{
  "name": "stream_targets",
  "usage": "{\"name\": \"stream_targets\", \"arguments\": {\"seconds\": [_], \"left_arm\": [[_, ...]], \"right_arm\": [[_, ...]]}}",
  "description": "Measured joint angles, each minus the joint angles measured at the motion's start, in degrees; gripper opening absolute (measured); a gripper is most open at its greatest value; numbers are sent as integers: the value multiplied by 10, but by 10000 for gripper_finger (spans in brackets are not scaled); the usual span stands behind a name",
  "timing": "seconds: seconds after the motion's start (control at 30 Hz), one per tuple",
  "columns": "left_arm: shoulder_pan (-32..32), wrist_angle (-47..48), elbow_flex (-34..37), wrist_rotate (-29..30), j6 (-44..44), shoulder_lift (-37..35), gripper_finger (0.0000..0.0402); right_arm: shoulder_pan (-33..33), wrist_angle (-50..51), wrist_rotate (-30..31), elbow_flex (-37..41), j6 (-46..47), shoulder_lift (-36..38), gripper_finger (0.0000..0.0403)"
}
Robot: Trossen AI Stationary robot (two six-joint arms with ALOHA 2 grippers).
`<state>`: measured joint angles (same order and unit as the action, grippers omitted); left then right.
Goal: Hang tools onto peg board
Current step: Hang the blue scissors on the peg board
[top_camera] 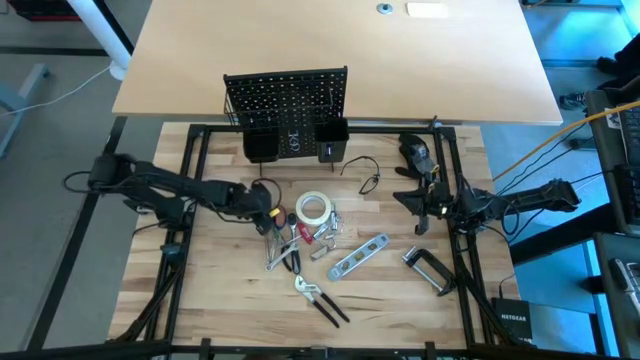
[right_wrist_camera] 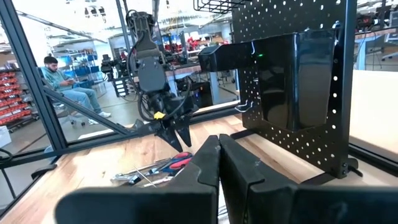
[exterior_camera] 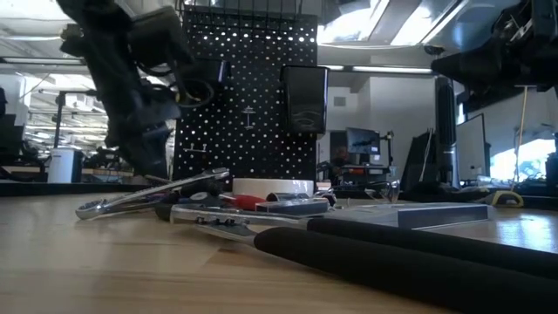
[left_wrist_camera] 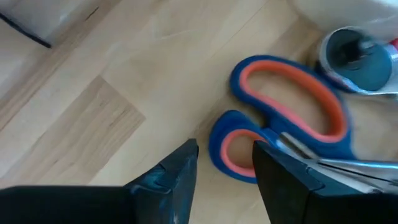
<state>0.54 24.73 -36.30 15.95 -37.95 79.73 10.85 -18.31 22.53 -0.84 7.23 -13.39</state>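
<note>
The scissors point(left_wrist_camera: 292, 118), with red-lined handle loops, lie flat on the wooden table in a pile of tools beside the white tape roll point(top_camera: 313, 208). My left gripper point(left_wrist_camera: 225, 165) is open and slants down over them, one finger on each side of the smaller handle loop point(left_wrist_camera: 231, 149). The spirit level point(top_camera: 360, 257), C-clamp point(top_camera: 428, 270) and black-handled pliers point(top_camera: 320, 300) lie nearer the front edge. The peg board point(top_camera: 285, 100) stands upright at the far edge. My right gripper point(right_wrist_camera: 219, 163) is shut and waits level at the table's right, holding nothing. My left gripper comes at the scissors from above and from the table's left, its fingers point(left_wrist_camera: 180, 177) astride the smaller handle loop. Whether a finger touches the loop, I cannot tell. The scissors lie flat on the table.
Two black cups point(top_camera: 262, 143) hang on the peg board's lower part. A black and grey work glove and a pair of thin black-framed glasses point(top_camera: 365, 178) lie at the far right. Black frame rails point(top_camera: 190, 200) border the table. A person point(right_wrist_camera: 59, 81) sits in the room beyond.
</note>
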Motion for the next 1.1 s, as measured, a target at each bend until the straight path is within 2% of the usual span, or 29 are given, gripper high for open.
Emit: {"name": "stream_targets", "arguments": {"seconds": [0.3, 0.4, 0.6, 0.73, 0.97, 1.1], "left_arm": [[22, 2, -4, -2, -9, 58, 143], [26, -10, -4, -17, 8, 65, 143], [25, -8, 0, -8, 18, 68, 140], [25, -21, 1, -7, 35, 68, 116], [24, -32, 1, -7, 48, 69, 47], [24, -41, 2, -2, 50, 69, 33]], "right_arm": [[0, 4, 0, 0, 0, 0, 8], [0, 5, 0, 0, -1, 0, 8], [0, 7, 0, 0, -1, 0, 8], [0, 13, 0, 0, -1, 0, 8], [0, 23, 0, 0, -1, 0, 8], [0, 23, 0, 0, -1, 0, 8]]}}
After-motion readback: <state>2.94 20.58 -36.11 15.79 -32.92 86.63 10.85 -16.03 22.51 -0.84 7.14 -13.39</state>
